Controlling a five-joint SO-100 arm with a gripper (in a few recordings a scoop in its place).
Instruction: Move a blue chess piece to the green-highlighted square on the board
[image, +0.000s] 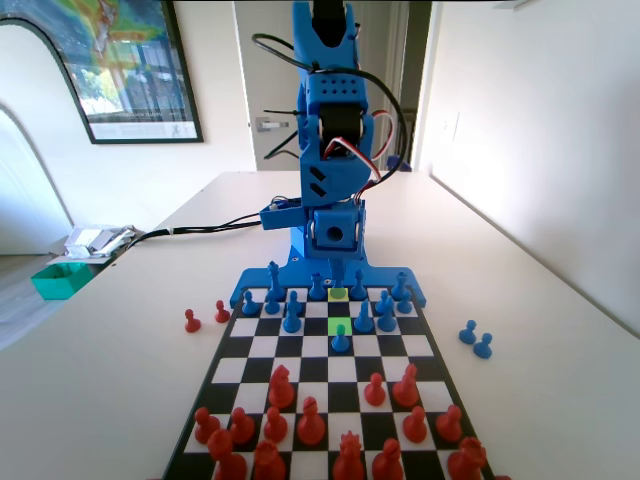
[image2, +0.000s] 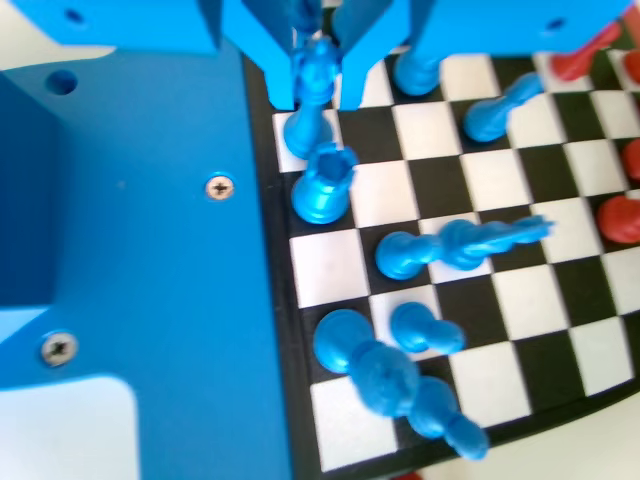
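Note:
In the wrist view my gripper (image2: 318, 70) hangs low over the board's (image2: 470, 180) back row. Its jaws stand tight on both sides of the narrow top of a slim blue chess piece (image2: 308, 115), whose base is over a white edge square. In the fixed view the gripper (image: 337, 270) sits just behind the paler yellow-green square (image: 338, 295). The bright green-highlighted square (image: 338, 325) lies two squares nearer the camera. A blue pawn (image: 340, 340) stands just in front of it.
A crowned blue piece (image2: 323, 185) stands right beside the held one, with other blue pieces crowded around. Red pieces (image: 310, 420) fill the near end. Two red pawns (image: 192, 320) lie off-board left, two blue pawns (image: 475, 338) off-board right. A green tray (image: 60, 280) sits far left.

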